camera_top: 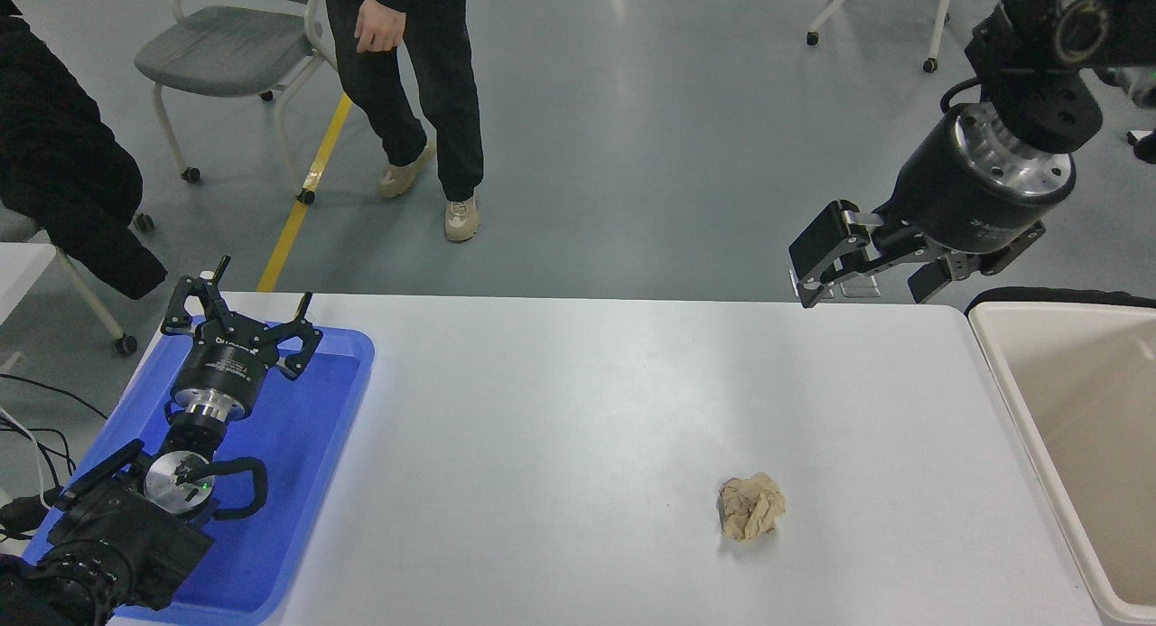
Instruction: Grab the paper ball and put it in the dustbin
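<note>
The paper ball (751, 507), a crumpled tan-brown wad, lies on the white table (578, 409) right of centre, near the front. The dustbin (993, 355), beige-cream with a thick rim, stands at the table's right edge, partly cut off by the picture. My right gripper (835, 278) hangs high over the table's far right edge, pointing nearly straight down, fingers apart and empty, well behind and above the ball. My left gripper (239, 305) is parked open over the blue tray at the lower left.
A flat blue tray (316, 445) lies at the table's left under my left arm. A person in black stands beyond the far edge (415, 84). Chairs (226, 48) stand on the floor behind. Another dark-clothed person sits at the far left (54, 156).
</note>
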